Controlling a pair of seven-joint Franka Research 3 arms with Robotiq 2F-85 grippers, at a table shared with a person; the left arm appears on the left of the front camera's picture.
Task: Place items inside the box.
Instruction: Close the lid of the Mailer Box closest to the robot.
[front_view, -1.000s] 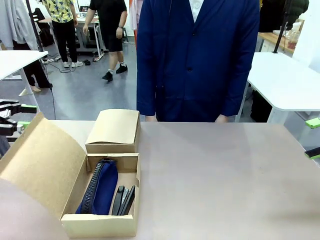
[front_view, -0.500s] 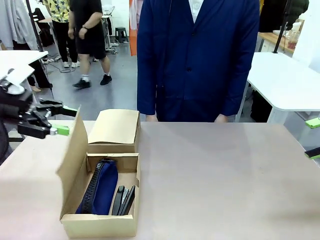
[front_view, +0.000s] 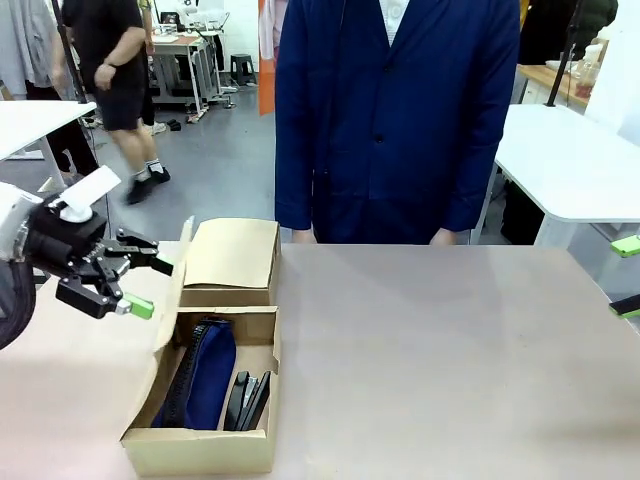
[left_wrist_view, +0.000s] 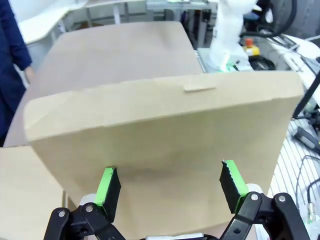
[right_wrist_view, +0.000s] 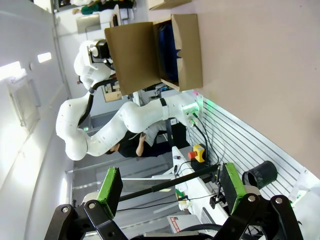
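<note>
An open cardboard box (front_view: 200, 448) stands at the table's near left. Inside lie a navy zip pouch (front_view: 207, 374) and a black stapler (front_view: 250, 400). Its lid (front_view: 166, 300) stands nearly upright on the left side. My left gripper (front_view: 152, 287) is open just behind the lid. In the left wrist view the lid (left_wrist_view: 165, 130) spans the picture, and the left gripper (left_wrist_view: 169, 185) is open with its green pads close to it. My right gripper (right_wrist_view: 170, 184) is open and holds nothing. It sits at the table's far right edge (front_view: 628, 275). From there the box (right_wrist_view: 187, 50) looks small.
A second, closed cardboard box (front_view: 230, 258) sits right behind the open one. A person in a blue coat (front_view: 395, 120) stands at the far edge with both hands at the table. The wide tabletop (front_view: 450, 350) stretches right of the boxes.
The lid has swung from leaning out to the left up to nearly upright. My left gripper has travelled right and down behind it. The right gripper has stayed put.
</note>
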